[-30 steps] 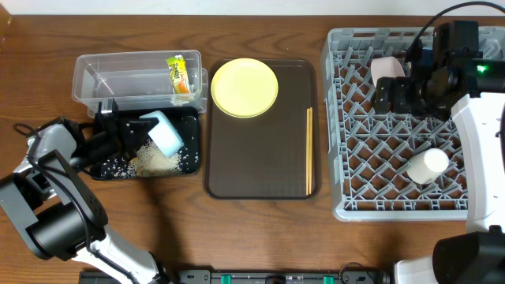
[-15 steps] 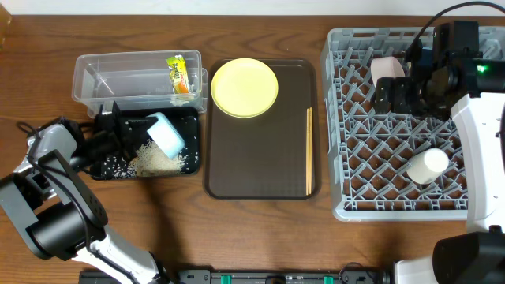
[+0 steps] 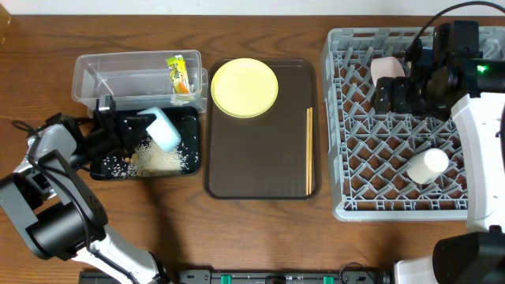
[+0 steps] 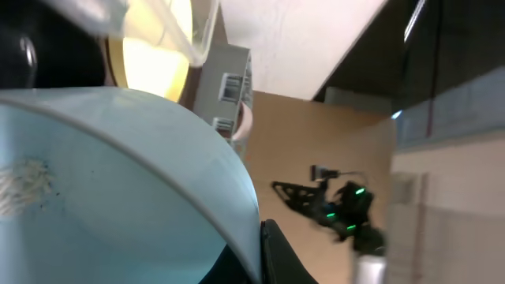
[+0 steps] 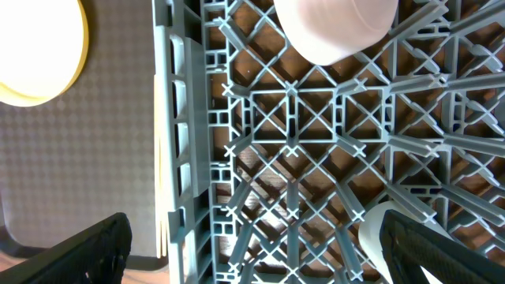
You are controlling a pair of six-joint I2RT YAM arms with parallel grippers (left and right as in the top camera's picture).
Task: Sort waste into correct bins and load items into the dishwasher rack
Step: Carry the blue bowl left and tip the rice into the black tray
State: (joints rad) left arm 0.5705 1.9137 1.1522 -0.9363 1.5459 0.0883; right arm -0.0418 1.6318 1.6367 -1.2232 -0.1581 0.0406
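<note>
My left gripper [image 3: 132,126] is shut on the rim of the light blue bowl [image 3: 163,130] and holds it tilted over the black tray [image 3: 192,140]. Whitish rice scraps [image 3: 156,162] lie in that tray. In the left wrist view the bowl [image 4: 118,181] fills the lower left of the frame, with a few grains stuck inside and my finger [image 4: 264,256] on its rim. The yellow-green wrapper [image 3: 181,72] lies in the clear tub [image 3: 118,79]. My right gripper [image 3: 392,96] is open and empty above the grey rack [image 3: 371,158]. The rack holds the pinkish bowl [image 3: 387,66] and the white cup [image 3: 427,166].
The yellow plate [image 3: 244,87] and the chopsticks [image 3: 308,150] lie on the dark brown serving tray [image 3: 260,158]. The right wrist view shows the rack lattice [image 5: 292,134], the pinkish bowl [image 5: 335,28], the cup [image 5: 379,233] and the plate's edge [image 5: 39,47].
My left gripper has held the blue bowl almost still. The right arm has not moved.
</note>
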